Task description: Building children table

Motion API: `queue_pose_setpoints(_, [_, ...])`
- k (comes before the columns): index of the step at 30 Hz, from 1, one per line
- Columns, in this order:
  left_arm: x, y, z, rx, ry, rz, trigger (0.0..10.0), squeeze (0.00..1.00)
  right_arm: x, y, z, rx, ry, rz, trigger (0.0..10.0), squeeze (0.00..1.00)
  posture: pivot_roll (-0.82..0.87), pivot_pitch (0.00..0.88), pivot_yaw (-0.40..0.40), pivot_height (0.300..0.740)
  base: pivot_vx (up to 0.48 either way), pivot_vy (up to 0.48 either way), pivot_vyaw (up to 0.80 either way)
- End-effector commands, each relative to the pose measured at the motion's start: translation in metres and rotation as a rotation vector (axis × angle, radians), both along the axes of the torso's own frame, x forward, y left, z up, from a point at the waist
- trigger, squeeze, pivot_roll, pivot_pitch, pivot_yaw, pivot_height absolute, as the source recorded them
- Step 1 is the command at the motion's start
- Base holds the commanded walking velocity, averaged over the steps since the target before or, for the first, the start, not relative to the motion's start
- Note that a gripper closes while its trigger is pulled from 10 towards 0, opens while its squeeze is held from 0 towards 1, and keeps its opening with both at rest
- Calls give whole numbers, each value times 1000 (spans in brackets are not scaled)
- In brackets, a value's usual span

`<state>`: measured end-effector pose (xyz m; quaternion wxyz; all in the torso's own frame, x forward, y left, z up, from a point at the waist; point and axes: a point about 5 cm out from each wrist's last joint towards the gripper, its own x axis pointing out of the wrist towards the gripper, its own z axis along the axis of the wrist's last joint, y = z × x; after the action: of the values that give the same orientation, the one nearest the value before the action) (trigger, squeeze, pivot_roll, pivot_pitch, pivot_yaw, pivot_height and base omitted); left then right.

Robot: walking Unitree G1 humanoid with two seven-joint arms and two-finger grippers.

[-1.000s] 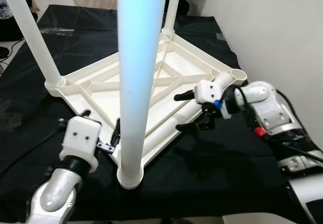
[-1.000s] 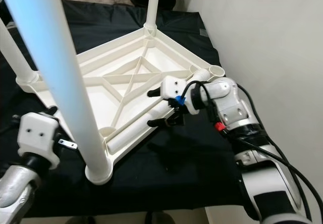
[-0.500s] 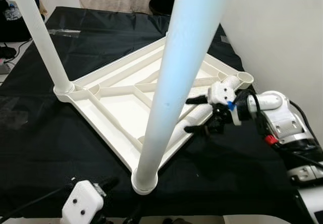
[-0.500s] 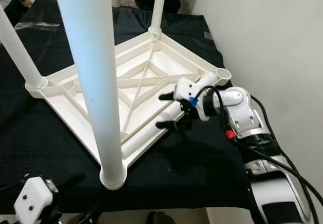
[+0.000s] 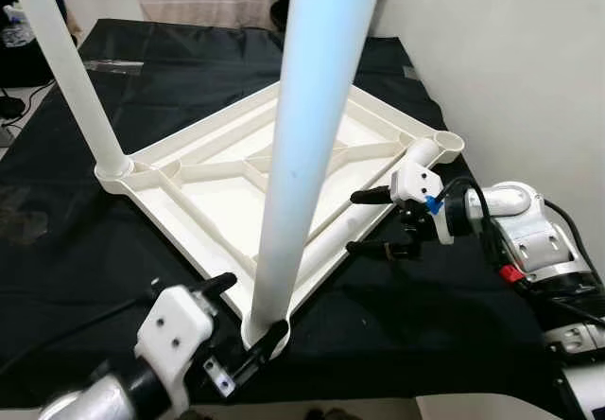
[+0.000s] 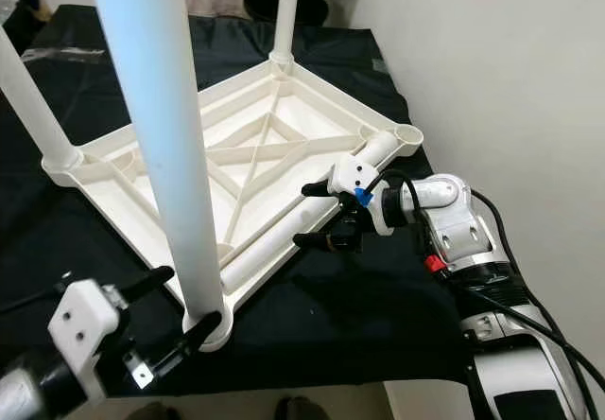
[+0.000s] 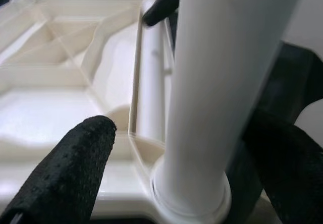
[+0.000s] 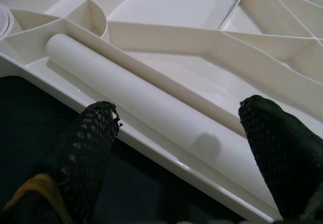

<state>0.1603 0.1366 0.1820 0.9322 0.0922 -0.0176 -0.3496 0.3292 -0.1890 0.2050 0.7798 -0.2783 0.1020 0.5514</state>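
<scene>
A white table top (image 5: 217, 188) lies upside down on a black cloth. Three white legs stand in its corner sockets: the near leg (image 5: 298, 146), a left leg (image 5: 68, 75) and a far leg (image 6: 285, 13). A loose leg (image 5: 371, 212) lies inside the frame along the near right edge. My right gripper (image 5: 371, 221) is open, its fingers either side of that loose leg (image 8: 136, 93). My left gripper (image 5: 248, 314) is open at the foot of the near leg (image 7: 222, 82), one finger (image 7: 75, 168) on each side of it.
The right corner socket (image 5: 446, 142) stands empty beside my right arm (image 5: 515, 231). A white wall runs along the right. The black cloth (image 5: 76, 240) covers the surface around the frame, and its front edge lies just below my left gripper.
The camera has shifted. My left gripper has come up from the picture's bottom edge to the foot of the near leg. My right gripper stays open over the loose leg.
</scene>
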Motion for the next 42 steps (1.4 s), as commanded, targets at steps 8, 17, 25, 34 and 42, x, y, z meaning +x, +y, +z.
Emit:
queue_pose_setpoints(8, [24, -4, 0, -25, -22, 15, 10000, 0, -4, -6, 4, 14, -12, -32, 10000, 0, -10, 109, -89, 740, 0, 0, 0])
queue_pose_setpoints(17, [28, -3, -4, -7, -13, 62, 0, 0, -7, -7, 2, 13, -11, -44, 10000, 0, -10, 113, -85, 740, 0, 0, 0])
queue_pose_setpoints(25, [39, 21, 1, 52, -88, 286, 0, 0, -8, -5, 0, 16, -4, -44, 10000, 0, 2, 114, -87, 740, 0, 0, 0])
queue_pose_setpoints(34, [26, 155, 22, 283, -232, 1165, 0, 0, -7, 1, -8, 16, 14, -28, 10000, 0, 34, 115, -102, 740, 0, 0, 0])
queue_pose_setpoints(42, [23, 179, 10, 238, -163, 1325, 10000, 0, -9, 3, -8, 13, 13, -21, 10000, 0, 26, 116, -97, 740, 0, 0, 0])
